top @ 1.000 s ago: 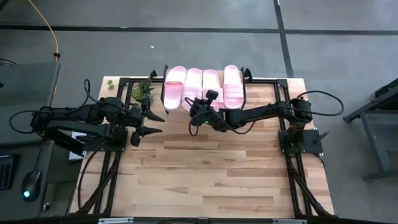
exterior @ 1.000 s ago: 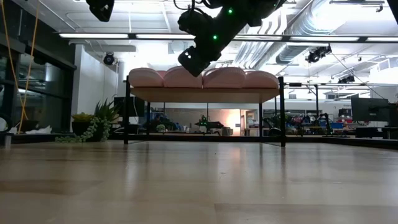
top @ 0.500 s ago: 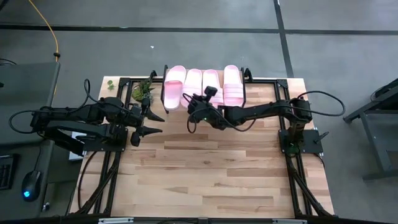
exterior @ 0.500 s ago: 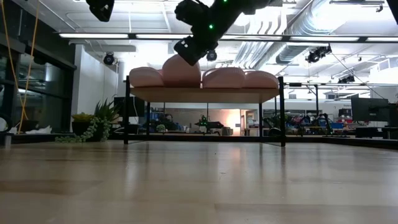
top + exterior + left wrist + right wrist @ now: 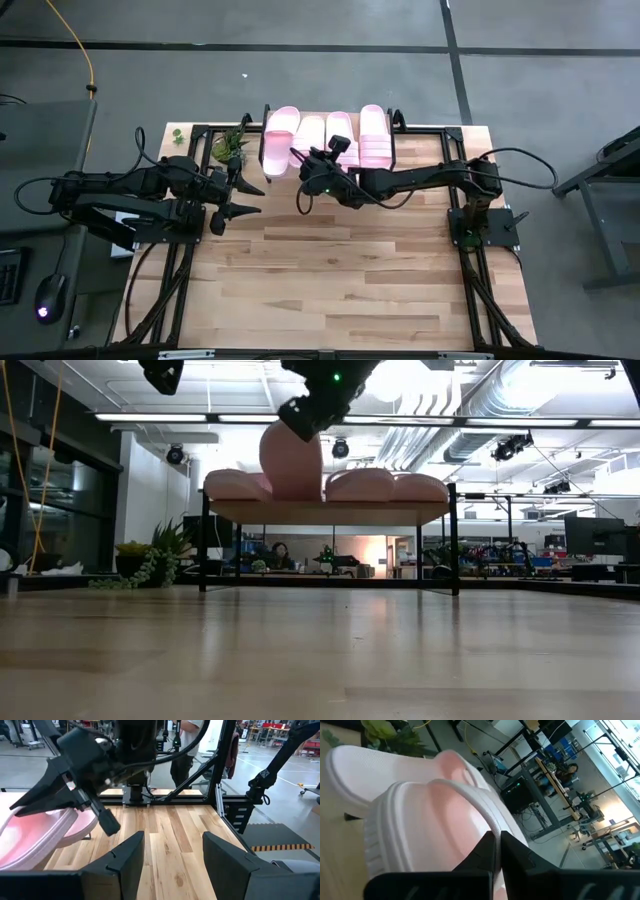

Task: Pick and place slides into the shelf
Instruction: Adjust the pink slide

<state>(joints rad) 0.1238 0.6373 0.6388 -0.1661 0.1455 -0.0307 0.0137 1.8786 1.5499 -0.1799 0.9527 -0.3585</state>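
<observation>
Four pale pink slides lie side by side on the shelf [image 5: 340, 511] at the table's far edge. My right gripper [image 5: 304, 166] reaches over the shelf's near edge and is shut on the second slide from the left [image 5: 291, 460], which stands tipped up above its neighbours [image 5: 375, 484]. In the right wrist view that slide [image 5: 445, 815] fills the frame, with the leftmost slide [image 5: 355, 767] beside it. My left gripper [image 5: 252, 198] hovers open over the table's left part, left of the shelf, touching nothing. My right gripper pinches the second slide by the sole's rim [image 5: 480, 822] at its near end, between the two fingers [image 5: 512, 852]. The fingers come from the table's near side, slanting down. The slide's near end is raised; its far part [image 5: 290, 492] stays on the shelf's top board.
A small potted plant [image 5: 230, 146] stands at the shelf's left end, close to the left arm. The wood-plank tabletop [image 5: 340, 270] spreads bare toward the near edge. Black frame rails [image 5: 160, 270] run along both sides of the table.
My right gripper has moved up and a little toward the table's far-left, staying shut on the slide. The slide, flat among the others a second ago, has tipped up: its near end rose while its far part stayed on the shelf.
</observation>
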